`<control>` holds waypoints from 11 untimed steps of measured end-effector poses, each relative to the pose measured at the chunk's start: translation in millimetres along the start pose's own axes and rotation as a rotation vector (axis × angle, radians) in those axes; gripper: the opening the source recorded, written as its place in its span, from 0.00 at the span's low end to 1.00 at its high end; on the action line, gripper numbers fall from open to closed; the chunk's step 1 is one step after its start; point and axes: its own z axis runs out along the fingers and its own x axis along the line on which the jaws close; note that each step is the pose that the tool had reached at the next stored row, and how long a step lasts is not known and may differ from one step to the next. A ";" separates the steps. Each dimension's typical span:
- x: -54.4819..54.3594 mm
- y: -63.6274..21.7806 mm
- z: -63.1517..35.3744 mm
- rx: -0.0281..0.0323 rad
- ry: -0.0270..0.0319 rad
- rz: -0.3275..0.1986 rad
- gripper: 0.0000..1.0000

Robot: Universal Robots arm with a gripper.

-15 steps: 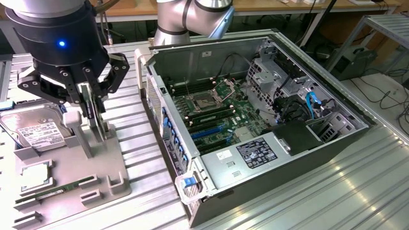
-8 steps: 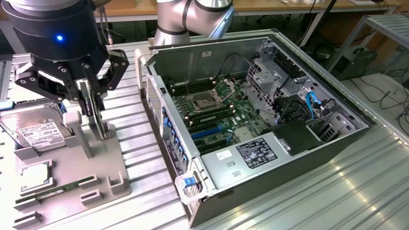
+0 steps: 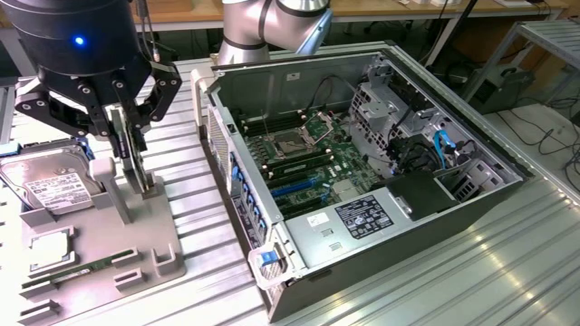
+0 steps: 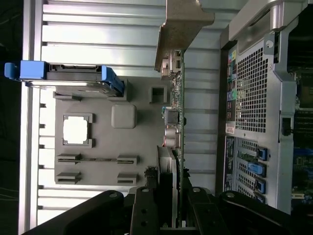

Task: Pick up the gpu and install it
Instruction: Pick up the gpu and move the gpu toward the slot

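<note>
Ribbed metal bench [image 3: 507,272] | pincer [image 3: 127,132] clamped on gpu [image 3: 138,168] | gpu edge-on, top hidden in grip

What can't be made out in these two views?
- gpu top edge: exterior view, covered by the end effector.
- gpu faces: wrist view, seen edge-on.
- hard drive label text: exterior view, too small to read.
- case sticker text: exterior view, too small.
</note>
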 end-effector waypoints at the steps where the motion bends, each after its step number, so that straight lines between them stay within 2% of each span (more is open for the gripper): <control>1: 0.0 0.0 -0.8 0.0000 0.0001 0.000 0.28; 8: -0.1 0.3 -5.8 0.0000 0.0001 0.000 0.28; 11: -0.3 0.7 -11.8 -0.0001 0.0000 0.000 0.28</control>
